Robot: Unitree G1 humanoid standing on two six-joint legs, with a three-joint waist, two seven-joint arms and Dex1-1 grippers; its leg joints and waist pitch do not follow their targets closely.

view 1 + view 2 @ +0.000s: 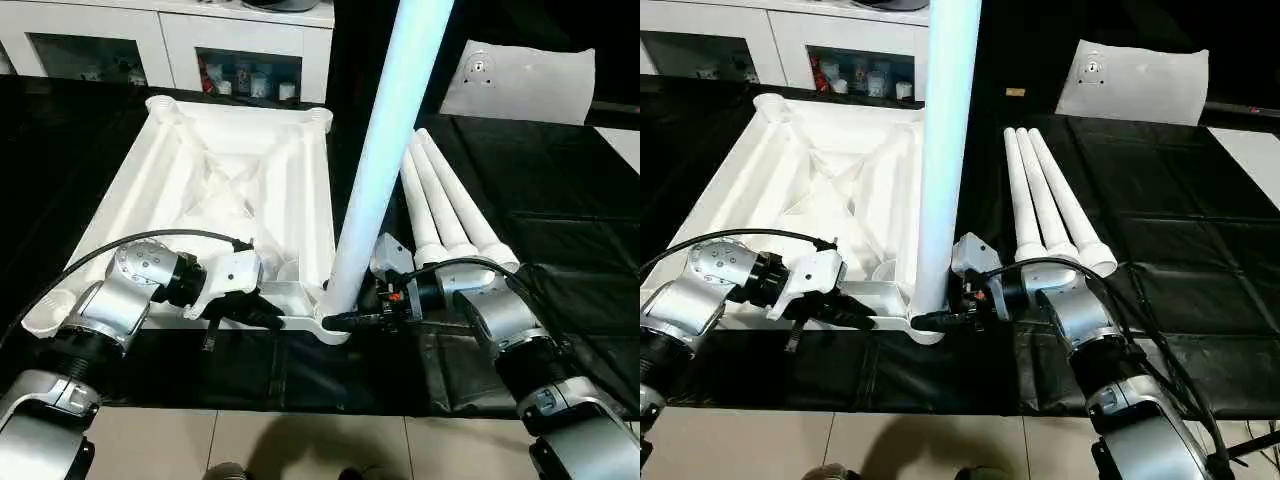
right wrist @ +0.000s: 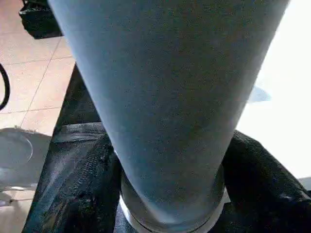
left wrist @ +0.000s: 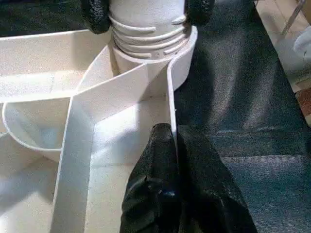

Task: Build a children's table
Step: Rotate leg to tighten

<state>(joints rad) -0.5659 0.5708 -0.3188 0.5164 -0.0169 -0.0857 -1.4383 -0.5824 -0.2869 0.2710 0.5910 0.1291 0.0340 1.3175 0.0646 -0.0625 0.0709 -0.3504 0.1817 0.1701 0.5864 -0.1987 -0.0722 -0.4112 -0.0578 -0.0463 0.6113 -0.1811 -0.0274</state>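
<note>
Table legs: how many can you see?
4. One leg stands upright in the tabletop's near corner socket, held by the right claw. Three legs lie side by side on the right.

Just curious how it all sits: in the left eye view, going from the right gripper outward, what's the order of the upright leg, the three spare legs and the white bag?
1. Upright leg, in the right gripper.
2. Spare legs, lying just beyond it.
3. Bag, far back on the right.
</note>
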